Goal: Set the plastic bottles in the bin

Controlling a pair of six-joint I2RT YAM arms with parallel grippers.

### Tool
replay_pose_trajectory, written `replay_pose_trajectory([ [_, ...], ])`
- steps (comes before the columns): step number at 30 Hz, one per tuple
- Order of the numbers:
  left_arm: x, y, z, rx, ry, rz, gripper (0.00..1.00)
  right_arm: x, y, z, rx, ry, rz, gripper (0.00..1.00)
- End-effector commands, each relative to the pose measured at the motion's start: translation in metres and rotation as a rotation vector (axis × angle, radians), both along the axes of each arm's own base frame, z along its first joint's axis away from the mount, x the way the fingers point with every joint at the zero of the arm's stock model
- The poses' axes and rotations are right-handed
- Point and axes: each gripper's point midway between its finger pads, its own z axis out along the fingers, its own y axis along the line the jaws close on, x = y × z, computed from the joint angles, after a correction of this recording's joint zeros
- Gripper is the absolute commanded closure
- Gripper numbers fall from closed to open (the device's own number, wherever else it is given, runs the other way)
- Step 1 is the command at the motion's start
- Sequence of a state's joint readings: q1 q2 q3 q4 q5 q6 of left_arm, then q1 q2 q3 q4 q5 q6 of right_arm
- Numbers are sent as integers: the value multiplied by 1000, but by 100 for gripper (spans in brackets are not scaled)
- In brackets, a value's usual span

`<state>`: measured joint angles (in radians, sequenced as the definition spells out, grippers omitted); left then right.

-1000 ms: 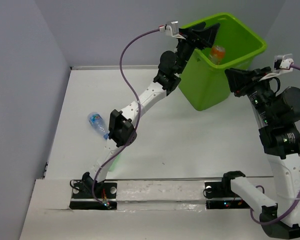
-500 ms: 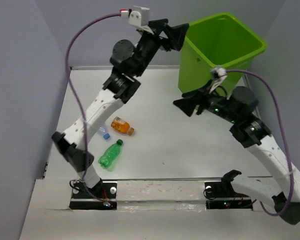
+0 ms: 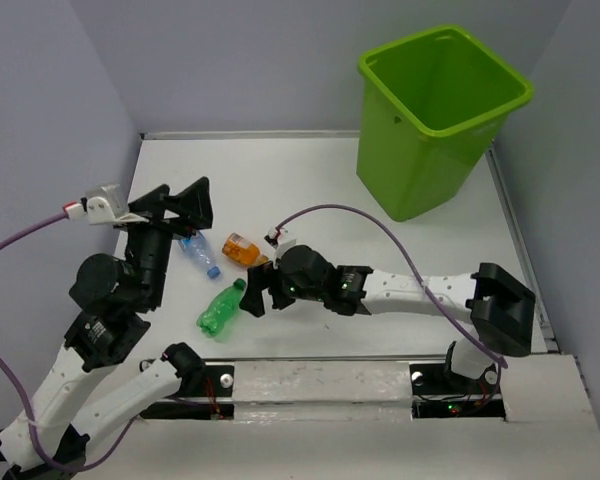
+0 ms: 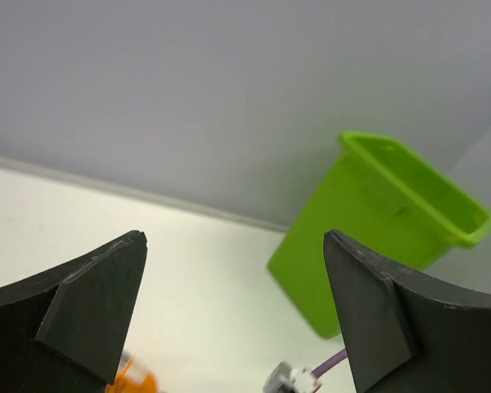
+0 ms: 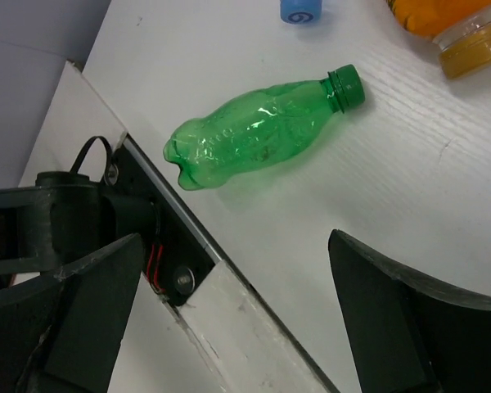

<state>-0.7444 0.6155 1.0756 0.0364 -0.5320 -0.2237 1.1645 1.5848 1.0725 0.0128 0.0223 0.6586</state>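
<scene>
Three plastic bottles lie at the table's near left: a green one (image 3: 220,310), an orange one (image 3: 242,250) and a clear one with a blue cap (image 3: 198,255). The lime-green bin (image 3: 440,110) stands at the far right. My left gripper (image 3: 180,200) hovers open above the clear bottle and faces the bin (image 4: 368,229); the orange bottle (image 4: 131,381) peeks in at the bottom of its view. My right gripper (image 3: 255,292) is open and low, just right of the green bottle (image 5: 254,131), which lies ahead of its empty jaws (image 5: 235,241).
The right arm (image 3: 400,290) stretches leftward across the near part of the table. The left arm's base (image 5: 74,221) and the mounting rail (image 3: 320,375) lie close in front of the green bottle. Walls enclose the table on the left, back and right.
Both arms have swung from up by the bin toward the table's left, but only the right one has come down low. The right gripper has opened wide. The left gripper has stayed open.
</scene>
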Motion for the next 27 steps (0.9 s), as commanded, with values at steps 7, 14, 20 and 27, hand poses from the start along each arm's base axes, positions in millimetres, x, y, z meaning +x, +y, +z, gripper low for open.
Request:
replay_pose_trajectory([
  [7,10,51,-141,68,342,326,1,30,69,-25,69,151,-196,0],
  [14,0,81,-149,-33,371,488,1,35,108,-49,66,233,-189,0],
  [20,4,80,-159,-29,399,520,1,47,106,-89,-41,266,-255,0],
  [27,14,74,-173,23,449,552,1,41,92,-127,-134,286,-262,2],
])
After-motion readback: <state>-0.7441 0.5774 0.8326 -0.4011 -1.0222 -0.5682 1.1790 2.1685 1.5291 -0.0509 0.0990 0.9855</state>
